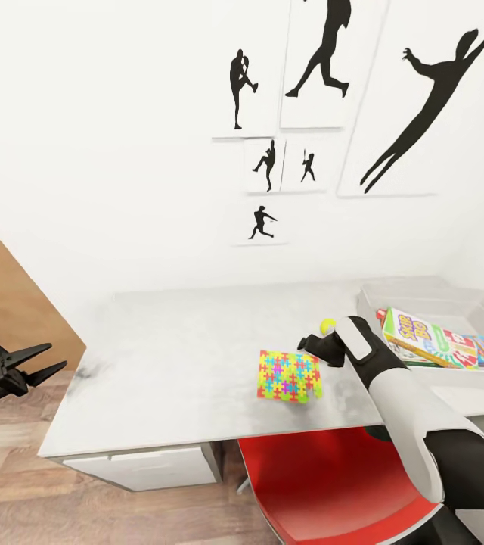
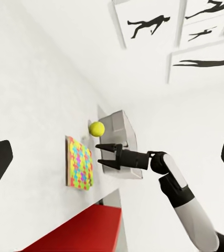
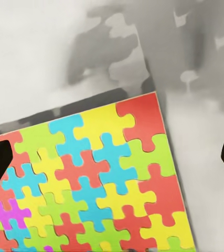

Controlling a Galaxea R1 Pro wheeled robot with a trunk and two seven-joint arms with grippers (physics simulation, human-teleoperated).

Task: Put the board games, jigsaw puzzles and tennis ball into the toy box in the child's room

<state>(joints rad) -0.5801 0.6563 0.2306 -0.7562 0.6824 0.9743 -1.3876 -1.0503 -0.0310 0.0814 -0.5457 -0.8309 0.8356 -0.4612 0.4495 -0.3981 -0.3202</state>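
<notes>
A multicoloured jigsaw puzzle point(image 1: 289, 376) point(image 3: 91, 178) lies flat on the table point(image 1: 181, 348), near its front edge. Just above the puzzle's right side hovers my right gripper point(image 1: 308, 347) point(image 2: 102, 155), open and holding nothing. The small yellow-green tennis ball point(image 1: 327, 326) point(image 2: 96, 128) rests on the table just behind that gripper. At the table's right end stands the pale grey toy box point(image 1: 454, 299) point(image 2: 123, 125), with the Skip-Bo board game point(image 1: 417, 334) and another colourful box inside. My left gripper point(image 1: 54, 357) hangs open off the table's left end, above the floor.
A red chair point(image 1: 325, 484) is tucked under the table's front edge, below my right arm. White cabinet fronts point(image 1: 144, 465) sit under the table on the left. Baseball silhouette pictures point(image 1: 318, 68) hang on the white wall behind. Wood-plank floor point(image 1: 7, 484) lies to the left.
</notes>
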